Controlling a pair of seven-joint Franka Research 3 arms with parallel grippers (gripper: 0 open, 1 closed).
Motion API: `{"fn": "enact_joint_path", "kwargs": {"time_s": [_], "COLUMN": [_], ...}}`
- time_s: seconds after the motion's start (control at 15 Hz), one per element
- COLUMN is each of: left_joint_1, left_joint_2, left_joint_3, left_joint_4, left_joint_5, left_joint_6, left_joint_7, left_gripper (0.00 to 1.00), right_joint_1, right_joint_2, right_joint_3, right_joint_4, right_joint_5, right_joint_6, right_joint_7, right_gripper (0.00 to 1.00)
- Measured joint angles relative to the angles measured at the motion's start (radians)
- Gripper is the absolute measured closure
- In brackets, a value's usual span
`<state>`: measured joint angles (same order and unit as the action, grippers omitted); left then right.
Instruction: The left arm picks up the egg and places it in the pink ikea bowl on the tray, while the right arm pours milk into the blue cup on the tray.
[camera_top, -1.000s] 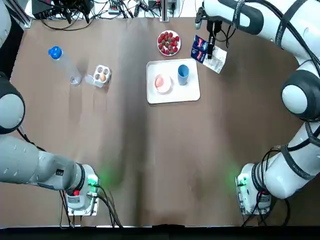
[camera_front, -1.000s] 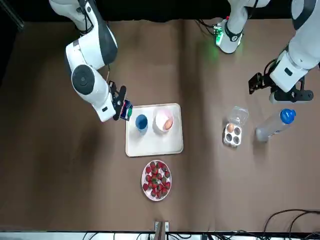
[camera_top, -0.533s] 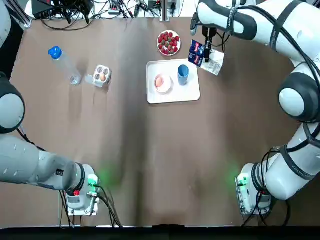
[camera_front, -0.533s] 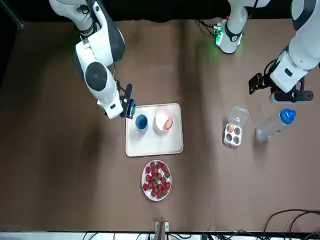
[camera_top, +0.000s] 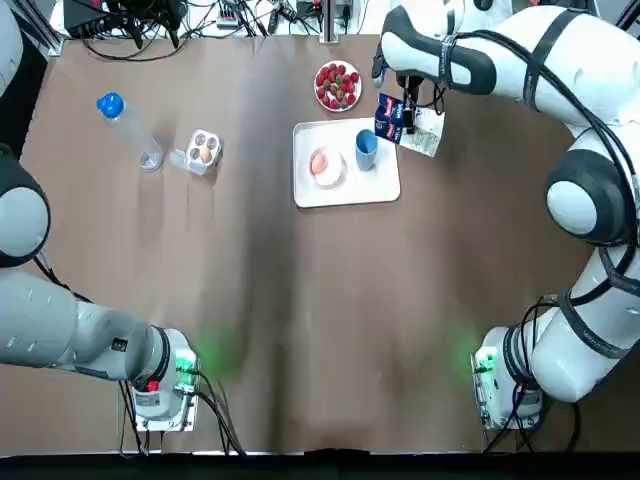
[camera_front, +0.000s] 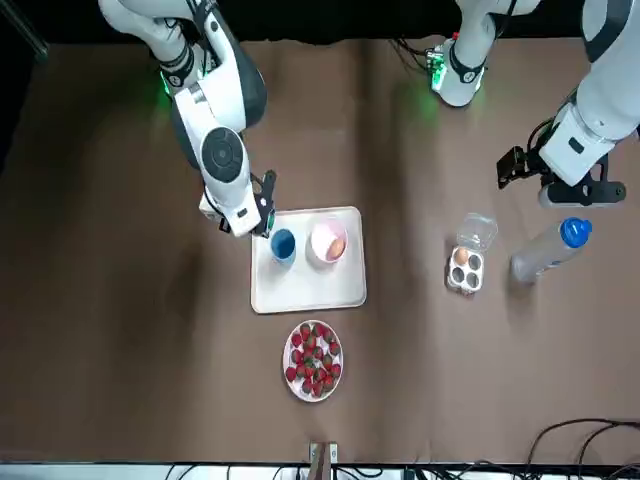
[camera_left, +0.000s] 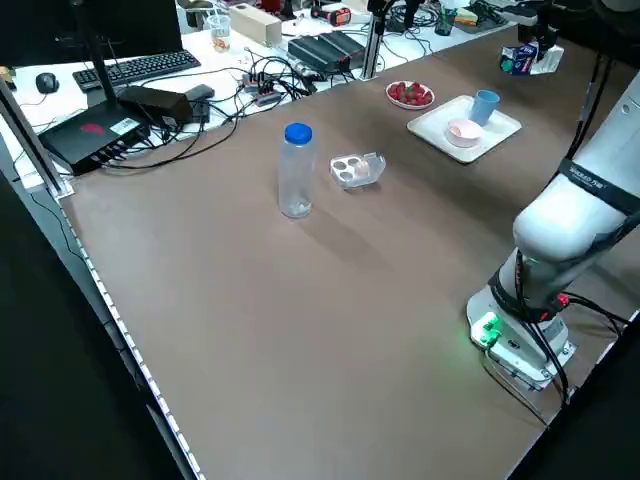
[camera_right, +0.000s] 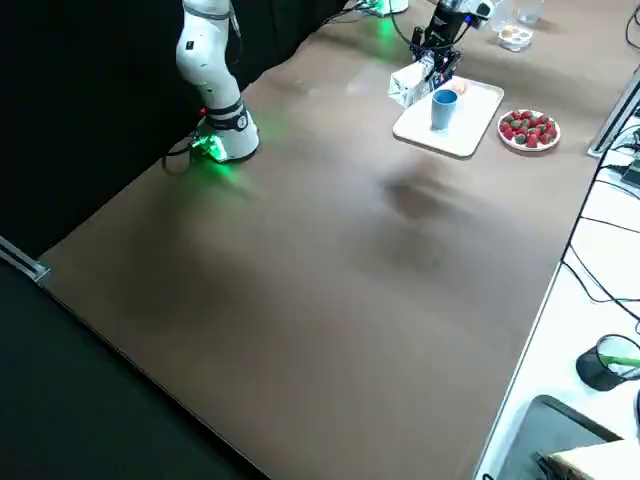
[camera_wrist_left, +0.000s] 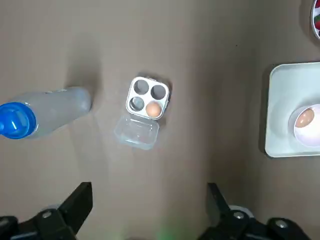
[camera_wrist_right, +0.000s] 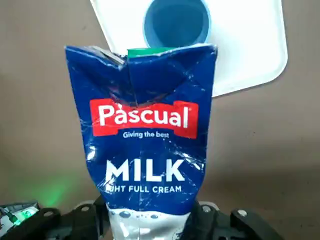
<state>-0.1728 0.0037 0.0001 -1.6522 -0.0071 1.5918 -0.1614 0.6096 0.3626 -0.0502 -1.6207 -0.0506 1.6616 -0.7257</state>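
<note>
Tilted milk carton in right fingers points top toward blue cup

milk carton: glossy coated paper, creased
tray: smooth white plastic
egg box: clear plastic
tabletop: matt brown

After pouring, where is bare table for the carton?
Bare table lies to the robot's right of the tray, and widely between tray and egg carton; the near half is bare too. Crowded at the tray's far edge: strawberry plate, blue cup and the milk carton in the right gripper. The left gripper hangs open near the water bottle.
</note>
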Motion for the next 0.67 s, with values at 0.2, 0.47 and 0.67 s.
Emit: {"fn": "enact_joint_path", "kwargs": {"time_s": [0.2, 0.47, 0.67], "left_joint_1": [0.000, 0.000, 0.000], "left_joint_2": [0.001, 0.001, 0.004], "left_joint_3": [0.000, 0.000, 0.001], "left_joint_4": [0.000, 0.000, 0.000], "left_joint_5": [0.000, 0.000, 0.000], "left_joint_6": [0.000, 0.000, 0.001], "left_joint_7": [0.000, 0.000, 0.000], "left_gripper": [0.00, 0.00, 0.00], "right_joint_1": [0.003, 0.004, 0.004], "right_joint_2": [0.017, 0.018, 0.018], "right_joint_3": [0.000, 0.000, 0.000], "right_joint_4": [0.001, 0.001, 0.001], "right_joint_5": [-0.007, -0.008, -0.008], "right_joint_6": [0.002, 0.002, 0.002], "right_joint_7": [0.022, 0.027, 0.028], "right_gripper": [0.45, 0.45, 0.45]}}
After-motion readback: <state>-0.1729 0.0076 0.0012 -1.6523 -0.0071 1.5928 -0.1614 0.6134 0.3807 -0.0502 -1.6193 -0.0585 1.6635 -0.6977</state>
